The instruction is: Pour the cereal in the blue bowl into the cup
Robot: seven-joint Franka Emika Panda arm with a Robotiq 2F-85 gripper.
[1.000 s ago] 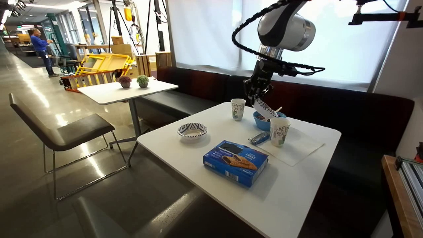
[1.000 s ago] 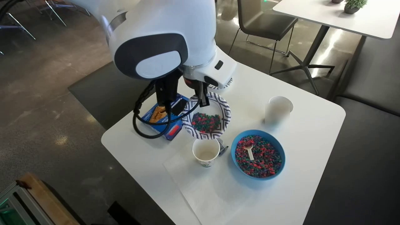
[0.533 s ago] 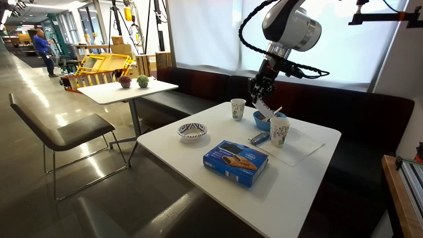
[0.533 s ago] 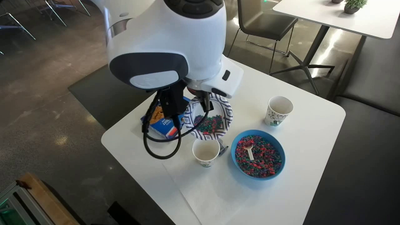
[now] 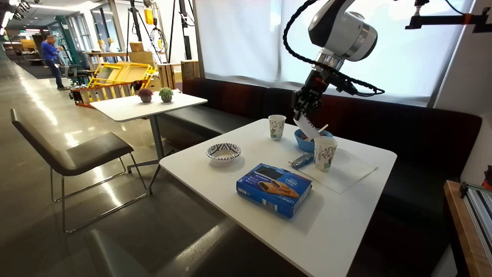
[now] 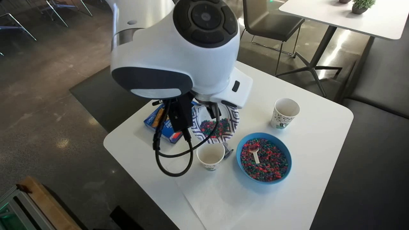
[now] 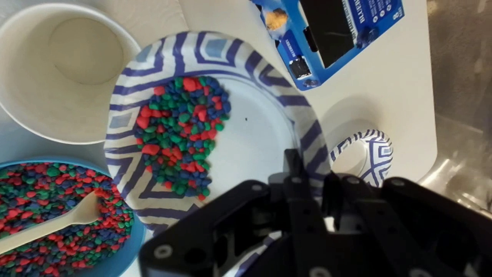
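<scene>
While the gripper [image 7: 313, 175] is clamped on the patterned bowl [image 7: 257, 138], the cup [image 7: 65, 73] stands near its lower, opposite lip.

The blue box [image 5: 273, 191] reads "FRUIT", "8" and a cut-off "BLUEB".

Both exterior views look down on the laden table [image 5: 265, 152]; the wrist view faces it from close above.
</scene>
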